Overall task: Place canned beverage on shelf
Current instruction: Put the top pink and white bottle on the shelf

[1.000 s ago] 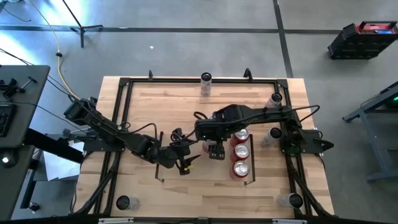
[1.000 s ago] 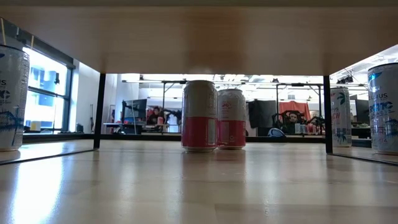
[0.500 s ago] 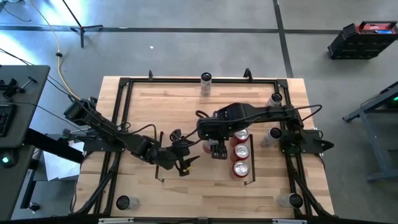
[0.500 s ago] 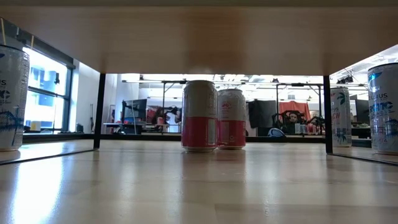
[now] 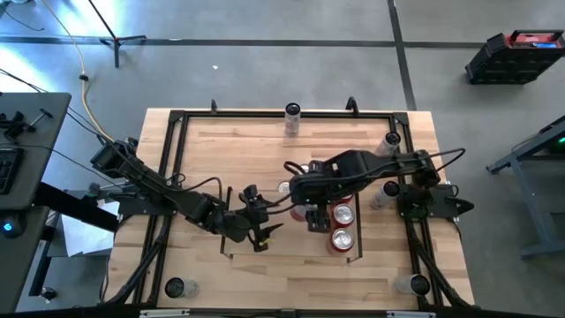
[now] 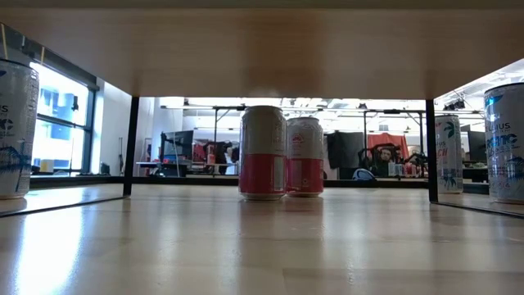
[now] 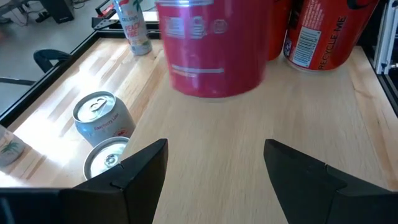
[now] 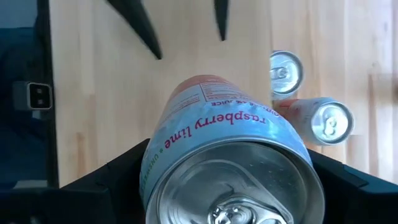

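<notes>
The right gripper (image 5: 316,217) is holding the raspberry-lime can (image 8: 230,143), its fingers spread wide around the can's body and pressing on both sides, so the can is filling the space between them. Over the last second this gripper has been mostly lifting the can, close to the row of red cans (image 5: 342,227) standing along the shelf's right-hand rail. Its arm is now covering the far end of that row, which was in the open a second ago. In the left wrist view the can is showing smeared, which suggests it is still travelling and has not been set down. That probably means the placing step is well under way, with the lowering and letting go still to come. The spot being approached is sitting just beside cans already placed, so a knock against them looks like the main risk. The left gripper (image 5: 261,231) is waiting near the shelf's front rail with its fingers apart and nothing between them, and it has not moved. Farther out, loose cans (image 5: 292,113) are standing at the far edge of the bench (image 5: 203,141) and near its corners, well apart from the shelf and not yet picked up.
</notes>
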`<state>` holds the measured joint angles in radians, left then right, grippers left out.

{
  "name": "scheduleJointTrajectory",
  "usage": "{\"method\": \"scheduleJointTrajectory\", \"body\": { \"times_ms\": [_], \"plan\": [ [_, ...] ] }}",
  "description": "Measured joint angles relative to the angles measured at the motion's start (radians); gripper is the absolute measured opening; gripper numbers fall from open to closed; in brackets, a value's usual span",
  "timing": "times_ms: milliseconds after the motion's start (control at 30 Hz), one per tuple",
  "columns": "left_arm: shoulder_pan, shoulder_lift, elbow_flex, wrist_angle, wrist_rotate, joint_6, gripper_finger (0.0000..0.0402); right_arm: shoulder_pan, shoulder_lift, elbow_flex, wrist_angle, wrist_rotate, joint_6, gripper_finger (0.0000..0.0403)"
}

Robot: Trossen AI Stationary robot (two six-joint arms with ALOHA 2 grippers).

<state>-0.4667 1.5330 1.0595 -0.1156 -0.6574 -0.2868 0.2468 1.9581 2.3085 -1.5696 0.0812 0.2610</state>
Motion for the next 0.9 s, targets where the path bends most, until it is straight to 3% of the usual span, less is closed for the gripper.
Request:
{"method": "scheduleJointTrajectory", "body": {
  "times_ms": [567, 900],
  "plan": [
    [0.0, 0.0, 0.0, 0.007, 0.003, 0.0, 0.0255, 0.065, 0.005, 0.0, -0.001, 0.106, 0.037, 0.0303],
    [0.001, 0.0, 0.0, 0.009, 0.003, -0.017, 0.0255, 0.095, 0.05, 0.0, 0.0, 0.101, 0.021, 0.0303]
  ]
}}
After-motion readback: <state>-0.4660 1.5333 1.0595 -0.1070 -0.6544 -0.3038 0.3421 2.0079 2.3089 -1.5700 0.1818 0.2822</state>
